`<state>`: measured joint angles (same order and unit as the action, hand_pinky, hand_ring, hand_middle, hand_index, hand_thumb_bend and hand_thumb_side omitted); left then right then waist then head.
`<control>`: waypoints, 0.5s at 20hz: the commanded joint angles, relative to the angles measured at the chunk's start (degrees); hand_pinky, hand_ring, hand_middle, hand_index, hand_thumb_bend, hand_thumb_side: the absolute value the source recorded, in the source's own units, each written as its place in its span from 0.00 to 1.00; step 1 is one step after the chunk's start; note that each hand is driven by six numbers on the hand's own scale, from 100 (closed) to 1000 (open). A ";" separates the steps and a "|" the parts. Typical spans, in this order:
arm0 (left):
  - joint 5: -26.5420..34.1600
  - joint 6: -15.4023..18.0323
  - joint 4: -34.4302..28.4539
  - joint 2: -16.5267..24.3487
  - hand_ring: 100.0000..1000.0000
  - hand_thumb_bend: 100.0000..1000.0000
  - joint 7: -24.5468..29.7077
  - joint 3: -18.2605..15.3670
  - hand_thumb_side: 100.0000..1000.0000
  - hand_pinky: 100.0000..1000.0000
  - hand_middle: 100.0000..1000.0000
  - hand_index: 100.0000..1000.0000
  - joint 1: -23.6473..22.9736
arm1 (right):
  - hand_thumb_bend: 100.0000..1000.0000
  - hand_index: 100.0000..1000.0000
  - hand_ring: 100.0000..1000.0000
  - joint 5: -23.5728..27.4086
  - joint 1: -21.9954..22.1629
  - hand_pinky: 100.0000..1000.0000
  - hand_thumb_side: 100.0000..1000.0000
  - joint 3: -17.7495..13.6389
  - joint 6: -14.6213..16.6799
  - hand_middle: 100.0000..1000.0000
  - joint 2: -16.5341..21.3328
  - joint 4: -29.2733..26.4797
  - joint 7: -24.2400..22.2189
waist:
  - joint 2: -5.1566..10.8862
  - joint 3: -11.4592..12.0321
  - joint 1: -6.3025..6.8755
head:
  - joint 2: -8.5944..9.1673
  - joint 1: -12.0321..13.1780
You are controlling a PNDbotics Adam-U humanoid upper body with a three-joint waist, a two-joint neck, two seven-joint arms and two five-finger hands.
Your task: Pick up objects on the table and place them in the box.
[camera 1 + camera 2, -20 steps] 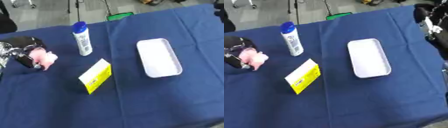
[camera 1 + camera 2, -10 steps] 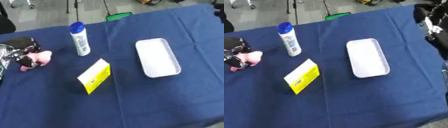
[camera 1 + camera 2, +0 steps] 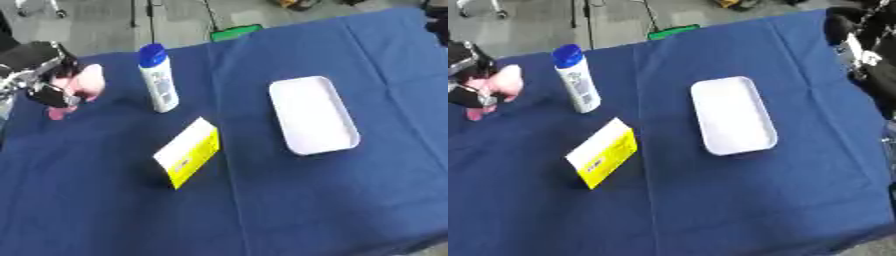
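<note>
A: What was seen of the left hand [image 3: 45, 75]?

B: It was seen at the left edge of the table [image 3: 289, 200], its dark fingers curled round a pink soft thing [image 3: 80, 87]. The pink thing was held up off the blue cloth, with part of it hanging below the fingers.

A: And the right hand?

B: Only a dark arm with silver parts [image 3: 859, 47] was shown at the right edge in the right eye view. Whether its fingers were open or closed could not be told.

A: Where was the box placed?

B: A white shallow tray [image 3: 313, 115] was laid right of the middle, its long side running away from the robot. Nothing was seen inside it. It was kept well apart from the pink thing.

A: What else was laid out on the cloth?

B: A white bottle with a blue cap [image 3: 157, 79] was stood upright just right of the left hand, apart from it. A yellow and white carton [image 3: 188, 151] was set on its edge nearer the robot, between the bottle and the tray, touching neither.

A: Anything beyond the table?

B: A grey floor and a green flat thing [image 3: 233, 32] were seen past the far edge.
</note>
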<state>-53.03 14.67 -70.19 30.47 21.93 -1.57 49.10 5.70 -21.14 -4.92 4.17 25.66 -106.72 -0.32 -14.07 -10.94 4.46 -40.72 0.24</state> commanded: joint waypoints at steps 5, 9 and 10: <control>14.61 -1.89 -9.66 -6.37 0.24 0.08 -1.89 2.54 0.13 0.45 0.23 0.30 6.25 | 0.37 0.82 0.80 0.45 -0.69 0.82 0.41 -0.09 0.16 0.84 0.95 -0.28 -0.28 | 2.65 -1.04 -0.14 | 0.66 -0.05; 13.61 -2.10 -8.16 -11.07 0.27 0.10 -4.62 5.95 0.14 0.46 0.25 0.33 9.18 | 0.37 0.82 0.80 0.70 -1.24 0.82 0.41 0.19 0.21 0.84 0.72 -0.39 -0.48 | 2.69 -2.59 -0.06 | 1.07 0.53; 12.73 -2.06 -7.08 -12.05 0.33 0.12 -5.25 6.71 0.20 0.49 0.31 0.39 9.76 | 0.37 0.82 0.80 0.76 -1.38 0.82 0.41 0.28 0.21 0.84 0.68 -0.42 -0.54 | 2.66 -3.03 -0.02 | 1.20 0.72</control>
<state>-40.10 12.60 -77.06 18.88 17.77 4.44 57.39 6.11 -21.79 -4.50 4.25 25.48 -106.47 -0.71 -13.73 -14.32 4.46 -40.20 0.69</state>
